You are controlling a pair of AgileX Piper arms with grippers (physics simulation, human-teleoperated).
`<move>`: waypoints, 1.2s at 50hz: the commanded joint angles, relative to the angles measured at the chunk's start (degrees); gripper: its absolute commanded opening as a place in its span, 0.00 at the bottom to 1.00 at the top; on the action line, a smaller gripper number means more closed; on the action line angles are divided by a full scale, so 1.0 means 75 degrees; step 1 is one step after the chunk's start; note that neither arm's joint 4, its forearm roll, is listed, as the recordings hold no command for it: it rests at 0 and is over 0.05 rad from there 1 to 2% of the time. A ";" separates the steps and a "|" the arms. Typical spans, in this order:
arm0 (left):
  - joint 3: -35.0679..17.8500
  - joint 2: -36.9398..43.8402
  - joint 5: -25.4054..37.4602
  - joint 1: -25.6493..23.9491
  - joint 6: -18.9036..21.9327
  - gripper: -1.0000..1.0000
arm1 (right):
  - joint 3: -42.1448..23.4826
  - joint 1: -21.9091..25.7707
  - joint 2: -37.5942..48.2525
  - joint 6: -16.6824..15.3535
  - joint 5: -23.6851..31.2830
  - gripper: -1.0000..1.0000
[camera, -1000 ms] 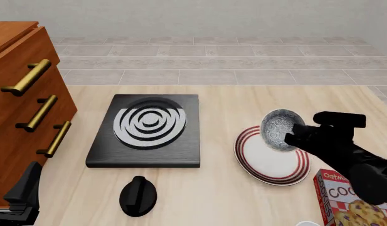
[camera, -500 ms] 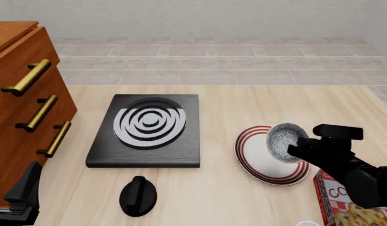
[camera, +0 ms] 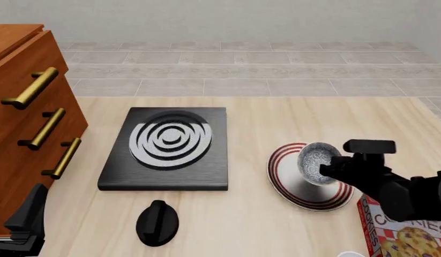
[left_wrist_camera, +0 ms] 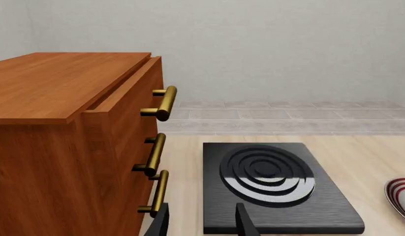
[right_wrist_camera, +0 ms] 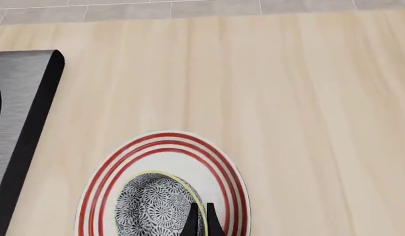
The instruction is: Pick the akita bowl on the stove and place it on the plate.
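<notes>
The akita bowl (camera: 315,161), pale outside and speckled grey-white inside, hangs tilted low over the plate (camera: 286,179), which is white with red rim stripes. My right gripper (camera: 329,170) is shut on the bowl's near rim. In the right wrist view its fingertips (right_wrist_camera: 192,222) pinch the rim of the bowl (right_wrist_camera: 153,207) inside the plate's (right_wrist_camera: 189,141) stripes. I cannot tell whether the bowl touches the plate. The stove (camera: 166,147) lies bare to the left. My left gripper (left_wrist_camera: 202,226) is open and holds nothing, low at the near left by the cabinet.
A wooden cabinet (camera: 23,123) with brass handles stands at the left edge. A black round knob (camera: 157,222) lies in front of the stove. A cookie box (camera: 402,235) sits at the near right under the right arm.
The right gripper has carried the bowl down and slightly left, closer to the plate's middle. The left arm has not moved.
</notes>
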 commanded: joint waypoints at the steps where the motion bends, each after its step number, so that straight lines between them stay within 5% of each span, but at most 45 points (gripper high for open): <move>1: 0.0000 0.0000 0.0000 0.0000 0.0000 1.00 | -0.0242 -0.0008 0.0366 -0.0182 0.0015 0.00; 7: 0.0000 0.0000 0.0000 0.0000 0.0000 1.00 | -0.0182 0.0001 0.0757 -0.0231 -0.0282 0.00; 9: 0.0000 0.0000 0.0000 0.0000 0.0000 1.00 | -0.0197 -0.0197 0.0796 -0.0575 -0.0269 0.00; 28: 0.0000 0.0000 0.0000 0.0000 0.0000 1.00 | -0.0066 -0.0088 0.0872 -0.0606 -0.0369 0.00; 29: 0.0000 0.0000 0.0000 0.0000 0.0000 1.00 | -0.0056 -0.0090 0.0851 -0.0615 -0.0364 1.00; 60: 0.0000 0.0000 0.0000 0.0000 0.0000 1.00 | -0.0024 -0.0310 -0.0830 -0.0734 0.0547 1.00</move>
